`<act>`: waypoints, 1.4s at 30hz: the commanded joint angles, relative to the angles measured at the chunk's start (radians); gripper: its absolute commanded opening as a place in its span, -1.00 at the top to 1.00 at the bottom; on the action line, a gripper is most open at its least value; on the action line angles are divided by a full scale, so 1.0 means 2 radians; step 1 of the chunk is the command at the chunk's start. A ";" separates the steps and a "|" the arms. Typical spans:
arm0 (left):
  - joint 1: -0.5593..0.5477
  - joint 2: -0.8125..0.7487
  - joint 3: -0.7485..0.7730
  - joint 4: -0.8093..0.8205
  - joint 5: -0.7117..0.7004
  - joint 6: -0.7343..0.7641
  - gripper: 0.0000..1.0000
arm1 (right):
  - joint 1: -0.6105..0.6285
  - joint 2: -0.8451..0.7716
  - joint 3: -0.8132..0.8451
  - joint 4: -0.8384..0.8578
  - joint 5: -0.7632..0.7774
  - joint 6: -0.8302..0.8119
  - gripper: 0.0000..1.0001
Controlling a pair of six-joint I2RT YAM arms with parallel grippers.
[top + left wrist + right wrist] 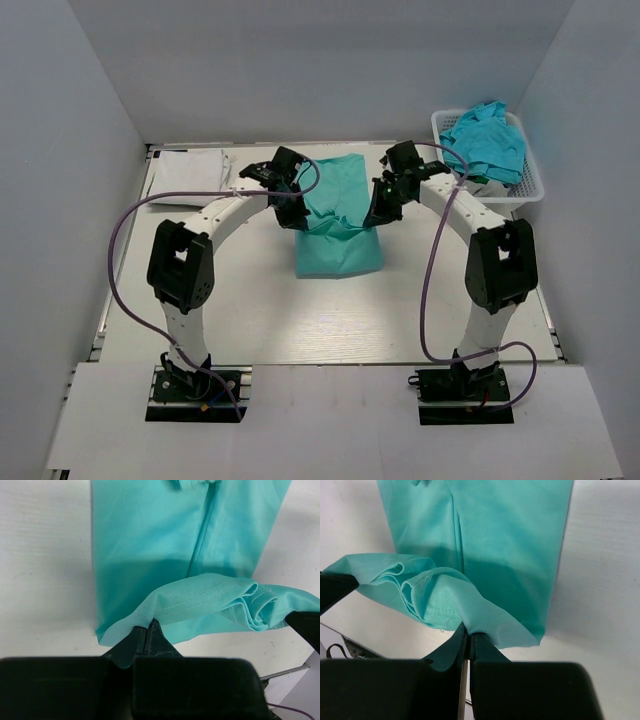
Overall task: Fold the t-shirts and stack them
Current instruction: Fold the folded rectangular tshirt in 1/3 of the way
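The black left gripper (148, 630) and right gripper (466, 630) each pinched the stitched, rumpled hem of a smooth teal cloth t-shirt (338, 240) lying mid-table. Beyond, crumpled teal shirts (487, 140) filled a white plastic lattice basket (535, 185). Far-left lay seemingly a folded white shirt (188, 170).

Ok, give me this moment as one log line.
left hand: shut on teal t-shirt edge | right hand: shut on same edge | white t-shirt: folded, far left | basket: teal shirts

White arms (225, 212), black joints (180, 265), purple cables (110, 270)
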 commanded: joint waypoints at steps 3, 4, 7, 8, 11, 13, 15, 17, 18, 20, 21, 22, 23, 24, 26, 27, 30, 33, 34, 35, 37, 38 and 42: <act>0.020 0.012 0.027 -0.003 0.006 0.015 1.00 | -0.006 0.038 0.039 0.018 -0.027 -0.021 1.00; 0.020 0.012 0.027 0.006 0.006 0.015 1.00 | -0.006 0.039 0.036 0.028 -0.027 -0.026 1.00; 0.025 0.021 0.022 0.029 0.006 0.015 1.00 | -0.008 0.045 0.031 0.070 -0.028 -0.021 1.00; 0.030 0.021 0.022 0.033 0.012 0.015 1.00 | -0.010 0.048 0.032 0.077 -0.027 -0.017 1.00; 0.034 0.032 0.022 0.047 0.022 0.015 1.00 | -0.011 0.062 0.048 0.091 -0.027 -0.013 1.00; 0.039 0.038 0.022 0.052 0.027 0.015 1.00 | -0.013 0.075 0.060 0.088 -0.023 -0.013 1.00; 0.039 0.044 0.032 0.058 0.027 0.015 1.00 | -0.016 0.085 0.067 0.084 -0.020 -0.012 1.00; 0.044 0.051 0.037 0.058 0.032 0.020 1.00 | -0.017 0.091 0.074 0.082 -0.019 -0.012 1.00; 0.044 0.055 0.044 0.058 0.032 0.020 1.00 | -0.021 0.097 0.074 0.082 -0.017 -0.012 1.00; 0.044 0.060 0.049 0.063 0.032 0.020 1.00 | -0.024 0.102 0.076 0.086 -0.015 -0.008 1.00; 0.048 0.066 0.049 0.069 0.032 0.020 1.00 | -0.025 0.104 0.078 0.089 -0.011 -0.006 1.00; 0.048 0.071 0.056 0.069 0.032 0.020 1.00 | -0.027 0.114 0.088 0.088 -0.008 0.000 1.00; 0.053 0.076 0.056 0.069 0.032 0.020 1.00 | -0.030 0.117 0.091 0.087 -0.007 0.001 1.00; 0.053 0.082 0.064 0.069 0.032 0.020 1.00 | -0.031 0.124 0.095 0.092 -0.003 0.005 1.00; 0.057 0.097 0.077 0.069 0.032 0.020 0.87 | -0.037 0.135 0.094 0.111 -0.006 0.005 1.00; 0.057 0.103 0.082 0.069 0.019 0.020 0.60 | -0.037 0.138 0.099 0.128 -0.013 -0.005 0.38; 0.067 0.119 0.130 0.059 0.008 0.033 -0.99 | -0.043 0.160 0.143 0.141 -0.033 -0.040 -0.81; 0.071 0.123 0.171 0.037 -0.024 0.052 -1.00 | -0.044 0.161 0.179 0.125 -0.051 -0.063 -0.81; 0.077 0.123 0.188 0.024 -0.028 0.058 -1.00 | -0.041 0.146 0.176 0.125 -0.050 -0.062 -0.81; 0.077 0.123 0.188 0.019 -0.028 0.058 -1.00 | -0.041 0.127 0.161 0.131 -0.050 -0.065 -0.81; 0.077 0.097 0.160 0.019 -0.024 0.071 -1.00 | -0.041 0.089 0.095 0.155 -0.049 -0.058 -0.81; 0.071 0.085 0.139 0.019 -0.015 0.075 -1.00 | -0.041 0.077 0.074 0.159 -0.051 -0.054 -0.81; 0.061 0.019 0.013 0.048 0.030 0.092 -1.00 | -0.043 -0.029 -0.054 0.187 -0.043 -0.034 -0.81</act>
